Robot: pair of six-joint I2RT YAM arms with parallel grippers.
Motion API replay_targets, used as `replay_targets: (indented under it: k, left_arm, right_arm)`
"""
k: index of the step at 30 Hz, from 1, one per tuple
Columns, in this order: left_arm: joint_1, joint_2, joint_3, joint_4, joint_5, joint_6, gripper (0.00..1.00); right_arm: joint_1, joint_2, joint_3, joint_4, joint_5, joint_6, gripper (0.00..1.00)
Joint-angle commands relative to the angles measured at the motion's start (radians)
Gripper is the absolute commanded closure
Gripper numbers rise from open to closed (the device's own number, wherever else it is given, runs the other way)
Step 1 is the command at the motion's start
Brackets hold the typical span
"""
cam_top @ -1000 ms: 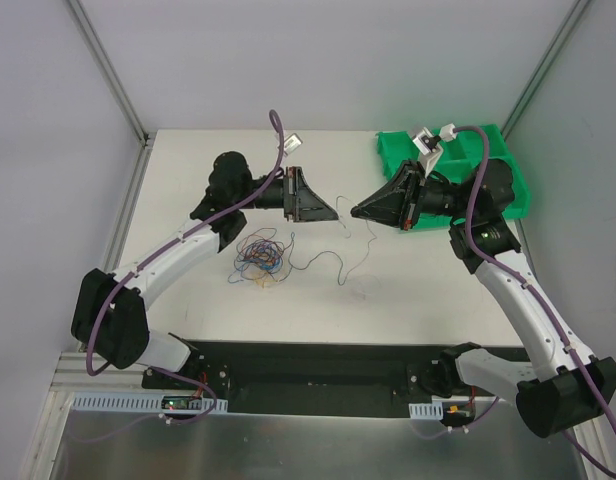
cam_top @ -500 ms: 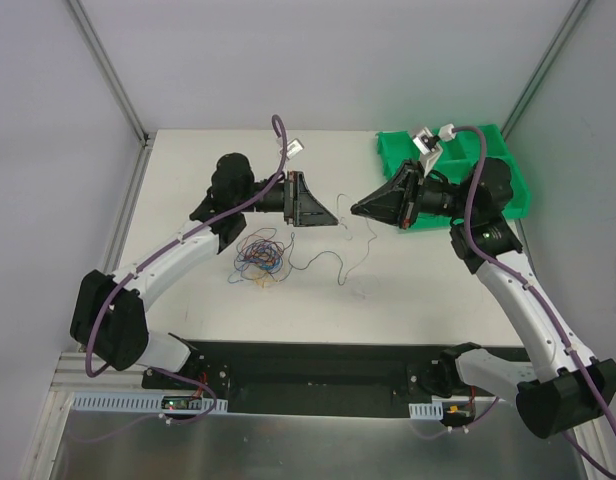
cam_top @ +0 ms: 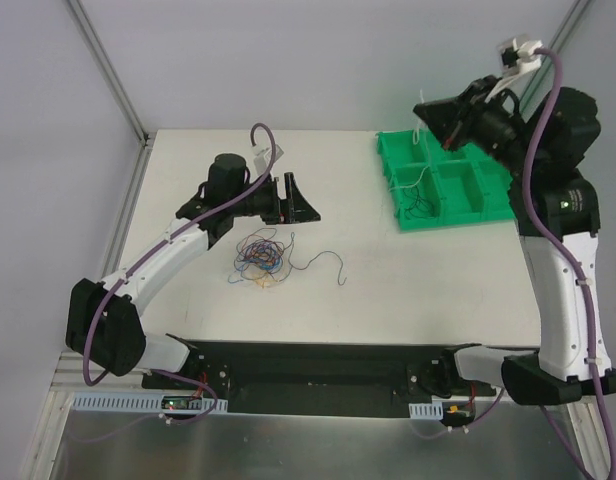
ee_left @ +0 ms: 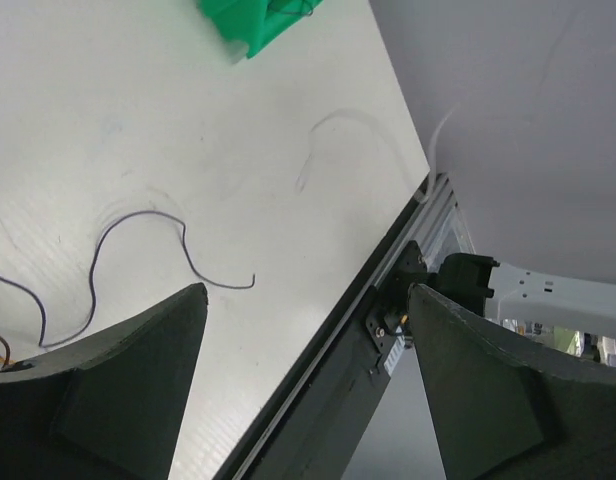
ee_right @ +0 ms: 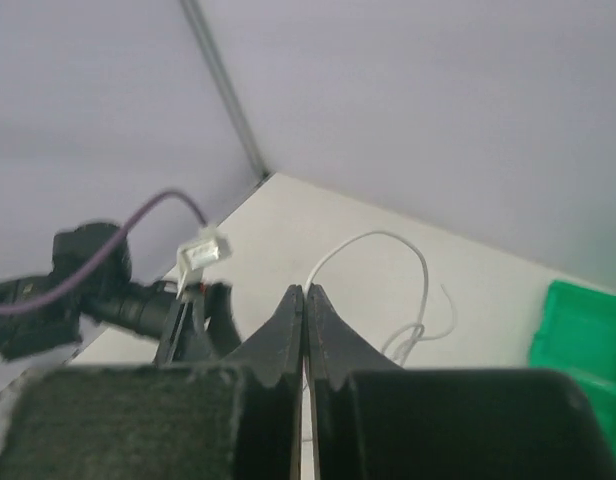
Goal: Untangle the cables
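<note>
The tangle of thin coloured cables (cam_top: 260, 254) lies on the white table left of centre. A loose dark cable (cam_top: 326, 258) trails from it to the right and shows in the left wrist view (ee_left: 138, 222). My left gripper (cam_top: 300, 205) is open and empty, just above and right of the tangle; its jaws (ee_left: 306, 292) stand wide apart. My right gripper (cam_top: 422, 104) is raised high over the green tray's left end. It is shut on a white cable (ee_right: 383, 238) that loops out from its tips (ee_right: 306, 288) and hangs down.
A green compartment tray (cam_top: 493, 208) sits at the back right with one dark cable in one of its cells; its corner shows in the left wrist view (ee_left: 250, 28). The table's near edge and black rail (cam_top: 318, 352) lie in front.
My right arm has swung up and back from the table's middle to above the green tray, carrying the white cable off the table. My left gripper has drawn slightly left.
</note>
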Motion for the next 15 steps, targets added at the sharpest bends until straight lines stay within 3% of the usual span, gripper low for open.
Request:
replay_targets:
  k: [1,8,15]
  left_arm:
    - [0.000,-0.001,-0.036,-0.035,-0.018,0.027,0.19]
    - [0.000,-0.004,-0.037,-0.032,0.002,0.042,0.16]
    - [0.000,-0.015,-0.036,-0.034,0.014,0.056,0.15]
  right_arm:
    - [-0.041,0.087,0.245,-0.123,0.207,-0.093,1.00]
    - [-0.168,0.260,0.521,-0.059,0.288,-0.130,1.00]
    - [-0.297,0.346,0.347,0.183,0.294,-0.182,1.00]
